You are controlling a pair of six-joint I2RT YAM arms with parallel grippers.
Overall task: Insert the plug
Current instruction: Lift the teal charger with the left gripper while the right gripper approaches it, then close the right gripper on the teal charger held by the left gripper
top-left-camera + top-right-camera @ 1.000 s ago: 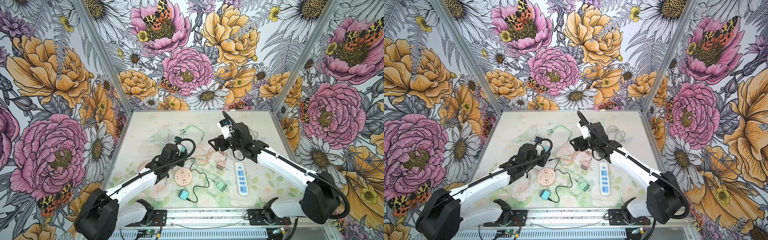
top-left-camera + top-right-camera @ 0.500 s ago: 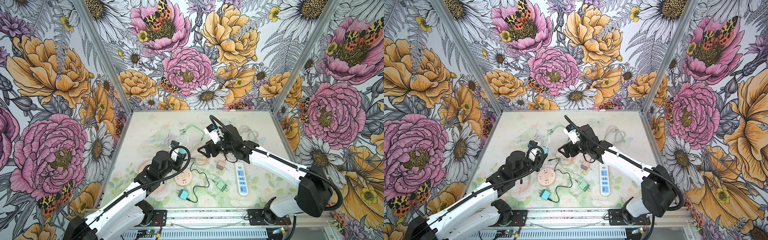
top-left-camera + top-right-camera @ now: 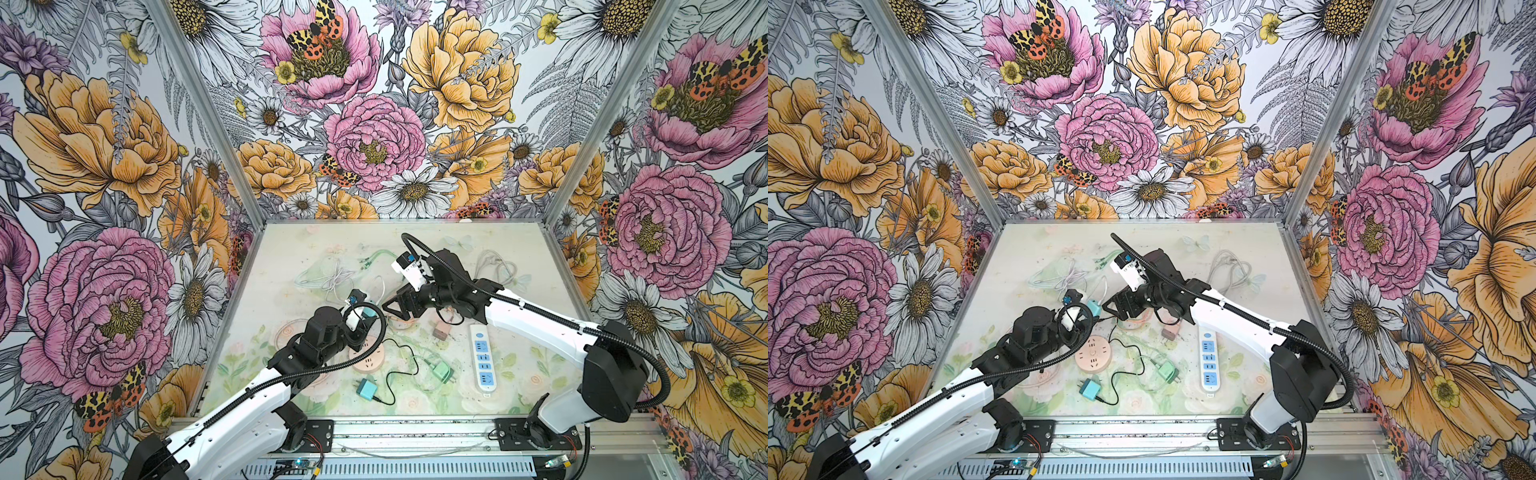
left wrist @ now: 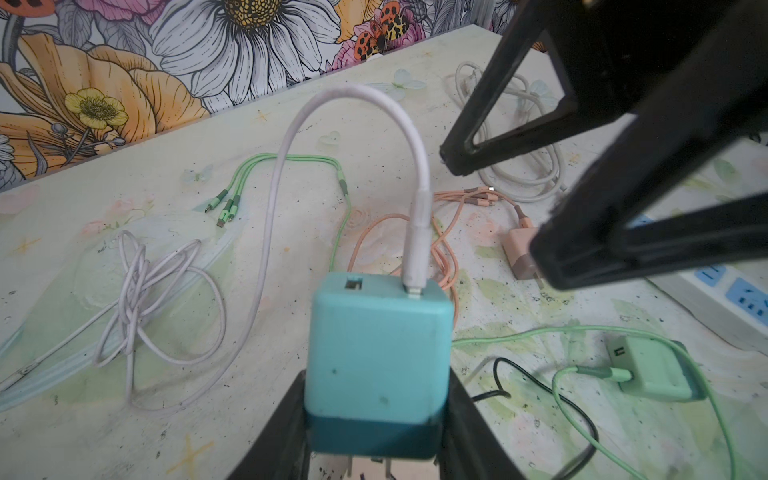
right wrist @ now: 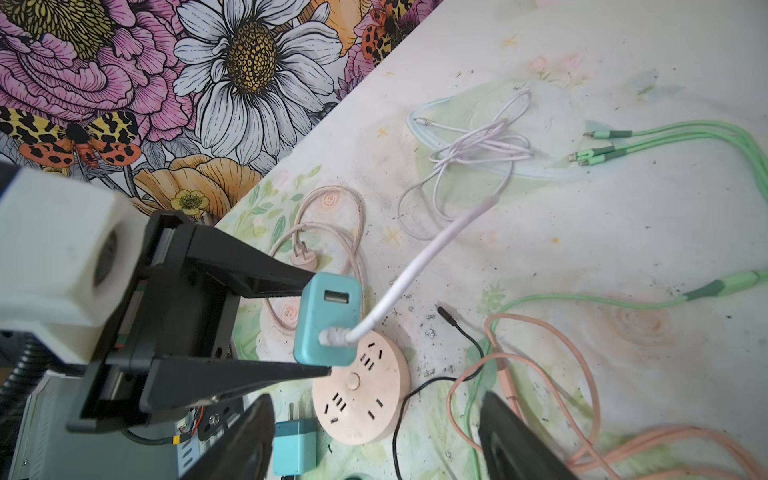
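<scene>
My left gripper (image 4: 376, 399) is shut on a teal plug (image 4: 378, 365), which has a pale lilac cable (image 4: 417, 216) in one of its two ports. The plug's prongs point down over the round pink socket (image 5: 365, 399); in both top views the plug (image 3: 369, 311) (image 3: 1094, 308) sits just behind that socket (image 3: 370, 360) (image 3: 1094, 354). The right gripper (image 3: 395, 309) (image 3: 1115, 307) stands open just right of the plug and holds nothing. In the right wrist view its own fingers (image 5: 511, 436) show at the bottom edge, with the left gripper (image 5: 323, 324) holding the plug (image 5: 328, 320) beyond them.
A white power strip (image 3: 483, 357) lies to the right. Loose on the table are a second teal charger (image 3: 366, 390), a green charger (image 3: 441, 371) and a pink charger (image 3: 440, 332). Green, orange, black and white cables (image 4: 137, 291) lie tangled around the socket and farther back.
The right gripper has swung left and toward the front, ending close beside the held plug, its jaws slightly narrower. The left arm has changed posture while keeping the plug.
</scene>
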